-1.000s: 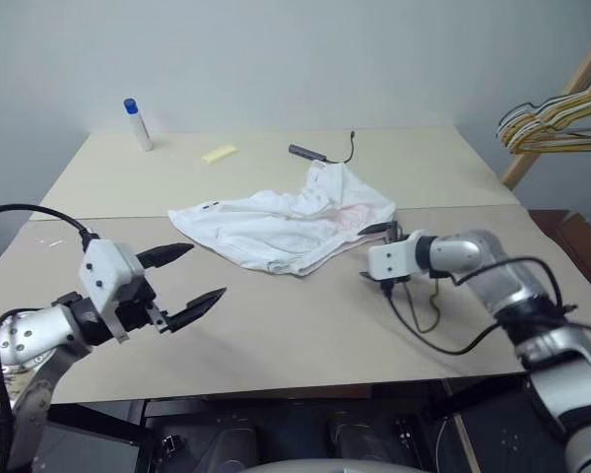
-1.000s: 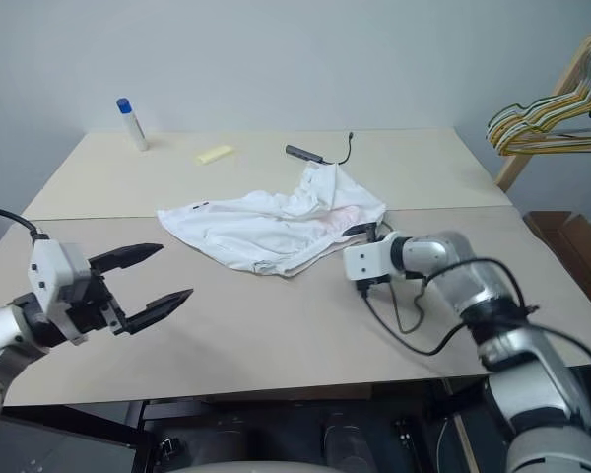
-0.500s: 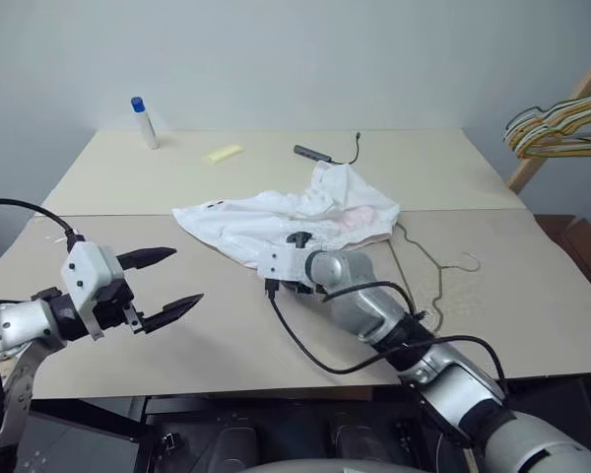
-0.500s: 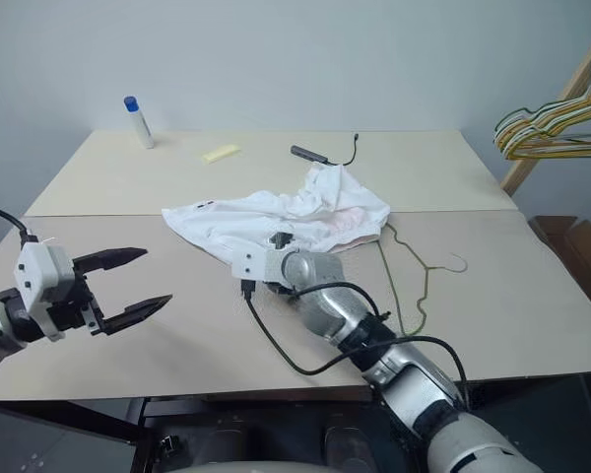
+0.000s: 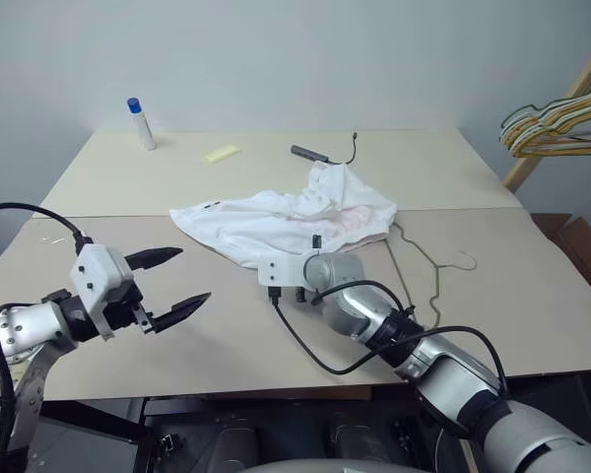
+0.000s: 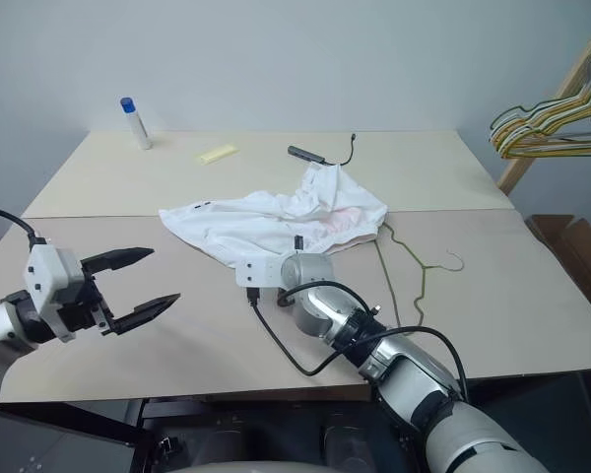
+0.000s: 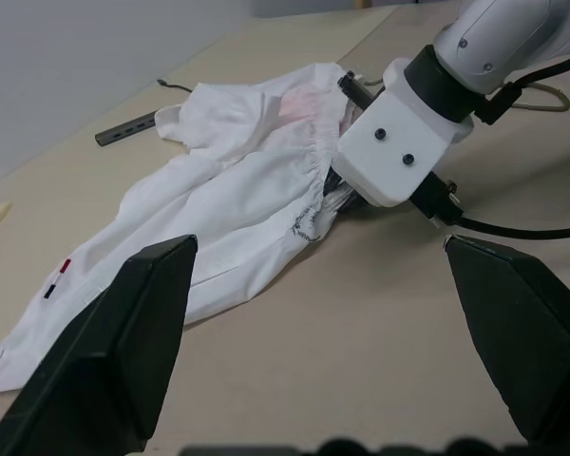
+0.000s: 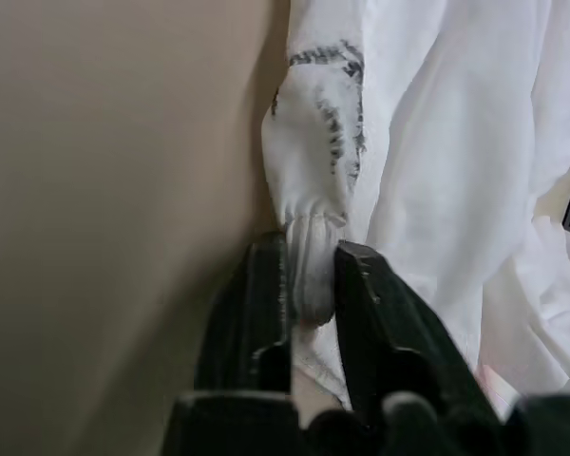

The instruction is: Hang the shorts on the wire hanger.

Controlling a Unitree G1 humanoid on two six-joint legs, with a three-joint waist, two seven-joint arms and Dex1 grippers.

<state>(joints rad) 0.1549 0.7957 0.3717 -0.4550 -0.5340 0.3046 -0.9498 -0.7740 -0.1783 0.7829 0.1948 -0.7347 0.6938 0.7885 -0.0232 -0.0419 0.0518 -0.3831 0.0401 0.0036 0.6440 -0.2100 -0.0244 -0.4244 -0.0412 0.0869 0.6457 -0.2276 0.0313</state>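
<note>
Right gripper (image 8: 309, 285) was clamped on a fold of the gathered waistband at the near edge of the shorts (image 5: 276, 222), which lay spread across the table's (image 5: 492, 177) middle. From it, the wire hanger (image 5: 428, 271) lay flat toward three o'clock, long axis running near-to-far. Left gripper (image 5: 172, 281), jaws wide, hung toward nine o'clock, farther off.

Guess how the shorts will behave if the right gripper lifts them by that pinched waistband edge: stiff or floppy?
Likely floppy: the shorts lie crumpled in soft folds on the table. Probably light, since the fabric looks thin. The right gripper pinches just a small bunch of gathered edge, so the rest should hang and drag, and the fold might slip out.
</note>
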